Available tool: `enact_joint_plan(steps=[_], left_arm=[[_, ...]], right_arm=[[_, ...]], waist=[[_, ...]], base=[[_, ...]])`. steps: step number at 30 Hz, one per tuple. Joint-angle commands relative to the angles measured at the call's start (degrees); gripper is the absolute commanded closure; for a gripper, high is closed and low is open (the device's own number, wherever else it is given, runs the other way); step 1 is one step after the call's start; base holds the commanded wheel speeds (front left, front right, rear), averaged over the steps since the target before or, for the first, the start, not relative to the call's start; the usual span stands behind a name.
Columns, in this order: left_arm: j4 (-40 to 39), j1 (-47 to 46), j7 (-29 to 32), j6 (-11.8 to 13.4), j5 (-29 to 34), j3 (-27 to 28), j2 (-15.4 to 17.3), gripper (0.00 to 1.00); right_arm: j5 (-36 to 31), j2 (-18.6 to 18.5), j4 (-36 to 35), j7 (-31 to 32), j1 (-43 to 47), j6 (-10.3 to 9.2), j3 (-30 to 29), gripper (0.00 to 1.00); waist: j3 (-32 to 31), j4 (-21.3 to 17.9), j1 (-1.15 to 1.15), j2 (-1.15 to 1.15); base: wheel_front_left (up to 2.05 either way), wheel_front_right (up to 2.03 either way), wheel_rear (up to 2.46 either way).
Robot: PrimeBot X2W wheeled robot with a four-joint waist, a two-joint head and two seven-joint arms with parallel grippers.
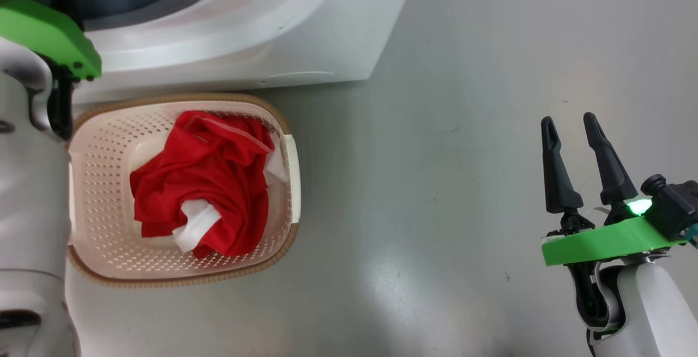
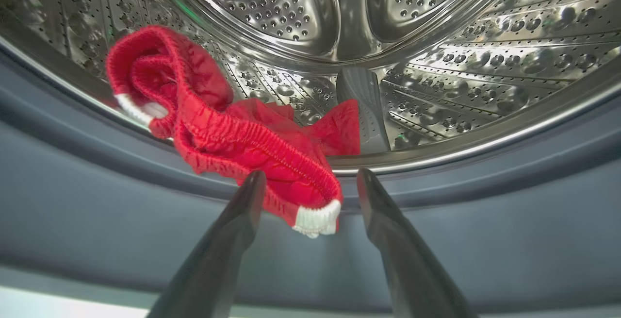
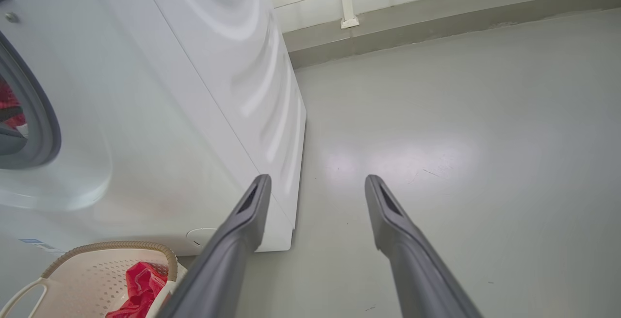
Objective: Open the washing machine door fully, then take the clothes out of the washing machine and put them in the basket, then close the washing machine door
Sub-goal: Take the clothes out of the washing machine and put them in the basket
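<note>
Garment in the drum: a red garment [image 2: 252, 148] with a gathered elastic band and white trim lies at the front of the steel drum [image 2: 485, 65]. It is draped over the drum's lip onto the grey rubber seal [image 2: 97, 201], and its white-tipped end hangs toward the camera.
Left claw: the left claw [image 2: 310, 177] is at the mouth of the machine, fingers spread wide to either side of the garment's white-tipped end and clamped on nothing. One fingertip overlaps the cloth's edge; whether it touches cannot be told.
Clothes in the basket: a crumpled bundle of red clothes [image 1: 218, 182] with white bands sits in the middle of the basket [image 1: 109, 182], a white piece showing low in the heap.
Basket: cream, with perforated sides and a brown woven-look rim. It stands on the floor [image 1: 463, 182] just in front of the washing machine [image 1: 305, 35], its far rim close to the machine's base.
Washing machine: white. In the right wrist view its round opening shows uncovered at the left edge, with red cloth inside.
Left arm: the pale left forearm [image 1: 27, 193] runs up the left edge of the head view, past the basket toward the opening.
Right claw: the right claw [image 1: 570, 122] hovers over bare floor, well apart from the basket and off to the machine's right. Its fingers are apart and empty, and a green light [image 1: 639, 206] glows at its base.
</note>
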Motion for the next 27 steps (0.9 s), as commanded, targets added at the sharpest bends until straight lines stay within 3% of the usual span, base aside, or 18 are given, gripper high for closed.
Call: enact_joint_plan(steps=[1, 18, 19, 21, 25, 26, 27], left_arm=[[0.5, -1.6, -0.1, 0.3, 0.3, 0.4, 3.3, 0.0], [9.3, -7.1, -0.4, 1.8, 1.0, -1.9, 5.3, 0.0], [9.5, -7.1, -0.5, 1.9, 1.1, -2.1, 5.4, 0.14], [9.9, -7.2, -0.5, 2.0, 1.0, -2.3, 5.4, 0.53], [10.3, -7.4, -1.6, 1.9, 0.9, -2.7, 5.6, 0.87], [10.3, -7.5, -2.1, 1.9, 0.8, -2.8, 5.6, 1.0], [10.4, -7.5, -2.4, 1.8, 0.8, -2.9, 5.5, 1.0]], right_arm=[[0.1, 0.1, -1.4, -0.4, -0.5, 0.37, 1.6, 0.0], [0.9, 0.1, -1.7, -0.4, -1.8, 0.37, 2.7, 0.0], [0.9, 0.1, -1.7, -0.4, -1.9, 0.37, 2.7, 0.0], [1.0, 0.1, -1.7, -0.4, -2.0, 0.37, 2.7, 0.0], [1.1, 0.1, -1.7, -0.4, -2.1, 0.37, 2.7, 0.0], [1.1, 0.1, -1.7, -0.4, -2.1, 0.37, 2.7, 0.0], [1.1, 0.1, -1.7, -0.4, -2.1, 0.37, 2.7, 0.0]], waist=[[1.0, -0.6, 0.0, 0.0], [3.1, -2.3, 0.0, 0.0], [3.2, -2.4, 0.0, 0.0], [3.2, -2.5, 0.0, 0.0], [3.1, -2.6, 0.0, 0.0], [3.1, -2.6, 0.0, 0.0], [3.0, -2.5, 0.0, 0.0]], base=[[0.0, 0.0, 0.0], [0.0, 0.0, 0.0], [0.0, 0.0, 0.0], [0.0, 0.0, 0.0], [0.0, 0.0, 0.0], [0.0, 0.0, 0.0], [0.0, 0.0, 0.0]])
